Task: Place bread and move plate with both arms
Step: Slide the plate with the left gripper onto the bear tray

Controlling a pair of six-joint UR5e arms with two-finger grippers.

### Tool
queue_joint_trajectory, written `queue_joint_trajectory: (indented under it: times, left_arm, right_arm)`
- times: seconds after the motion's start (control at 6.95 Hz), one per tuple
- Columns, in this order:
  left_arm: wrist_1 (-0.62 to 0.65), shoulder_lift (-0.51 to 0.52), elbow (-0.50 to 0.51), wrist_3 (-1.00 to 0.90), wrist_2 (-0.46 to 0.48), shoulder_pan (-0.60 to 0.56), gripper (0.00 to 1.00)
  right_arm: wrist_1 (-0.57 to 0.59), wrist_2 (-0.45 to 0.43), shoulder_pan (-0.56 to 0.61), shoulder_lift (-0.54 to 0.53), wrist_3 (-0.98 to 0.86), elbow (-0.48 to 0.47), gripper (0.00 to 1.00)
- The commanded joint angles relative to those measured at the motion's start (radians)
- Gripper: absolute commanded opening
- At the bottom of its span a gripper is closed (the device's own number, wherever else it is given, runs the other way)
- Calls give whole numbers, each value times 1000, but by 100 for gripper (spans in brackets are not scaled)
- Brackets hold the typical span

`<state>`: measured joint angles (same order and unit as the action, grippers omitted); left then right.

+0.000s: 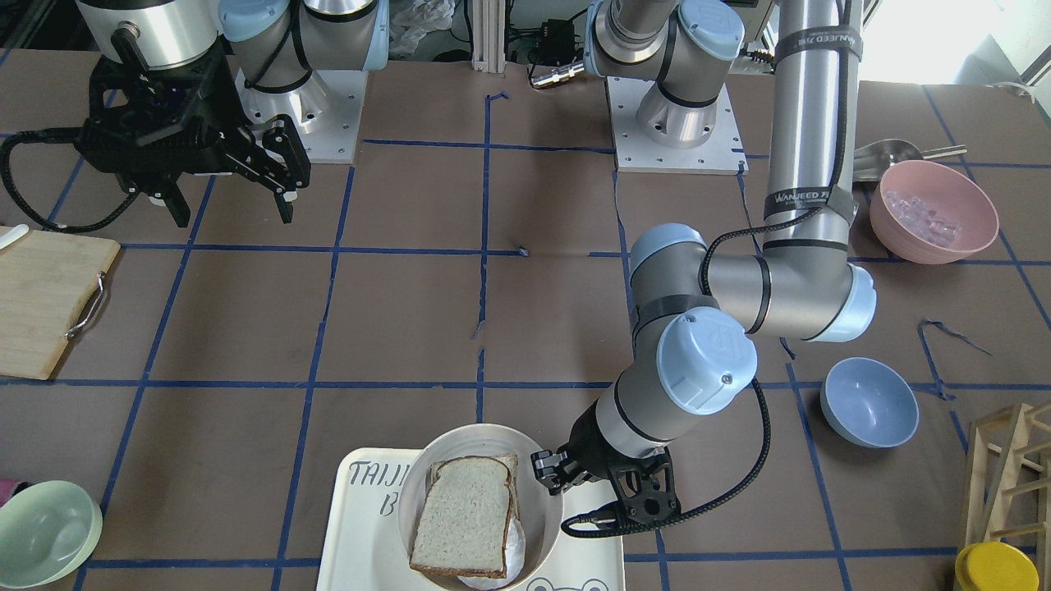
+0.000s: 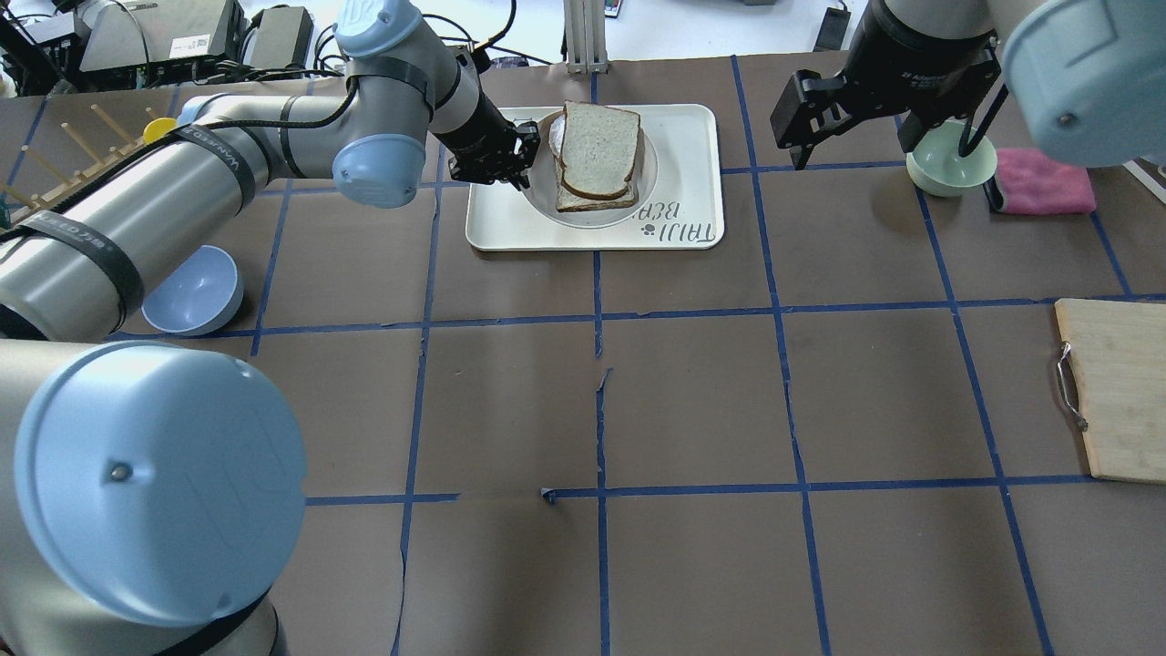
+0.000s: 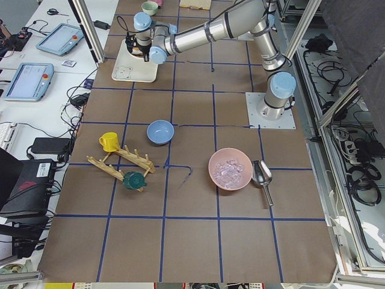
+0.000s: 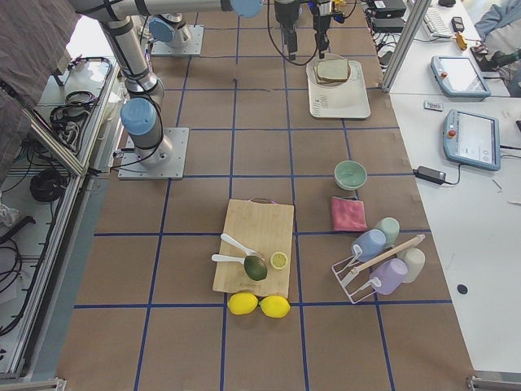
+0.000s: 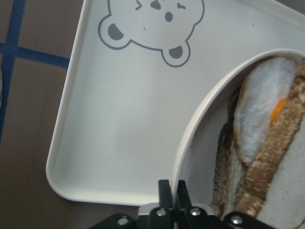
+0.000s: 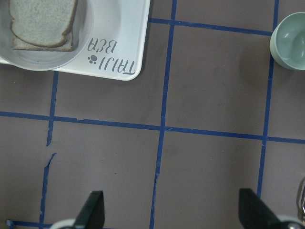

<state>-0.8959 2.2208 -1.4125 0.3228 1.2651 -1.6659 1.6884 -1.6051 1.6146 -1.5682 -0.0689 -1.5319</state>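
Bread [image 1: 464, 513], dark-crusted: lying atop a second slice [image 1: 511, 465] in plate [image 1: 543, 505], which is held above white tray [image 1: 361, 525]. Left gripper [image 1: 552, 476]: jaws pinched onto plate's rim. Right gripper [image 1: 232, 201]: jaws spread wide, holding nothing, well apart above table [image 1: 410, 312].

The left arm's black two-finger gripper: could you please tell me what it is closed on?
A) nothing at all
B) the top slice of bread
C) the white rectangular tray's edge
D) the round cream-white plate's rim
D: in the left wrist view the left gripper pinches the rim of the round cream-white plate, one finger on each side, clear of the white rectangular tray.
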Motion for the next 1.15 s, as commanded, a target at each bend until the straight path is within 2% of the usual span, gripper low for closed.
queue_joint_trajectory:
  times: [0.0, 0.29, 0.43, 0.58, 0.72, 1.01]
  left_arm:
    - [63, 77, 26, 2, -23, 0, 0]
    - [66, 106, 44, 13, -26, 0, 0]
    - [66, 108, 46, 16, -56, 0, 0]
    - [66, 106, 46, 21, -90, 0, 10]
    - [65, 97, 50, 44, -90, 0, 99]
    - [51, 70, 46, 44, -82, 0, 100]
  right_arm:
    - [2, -1, 1, 0, 0, -1, 100]
    - [4, -1, 2, 2, 0, -8, 100]
    - [4, 1, 1, 2, 0, -10, 100]
    - [4, -1, 1, 2, 0, -10, 100]
    - [4, -1, 1, 2, -2, -10, 100]
    - [4, -1, 1, 2, 0, -11, 100]
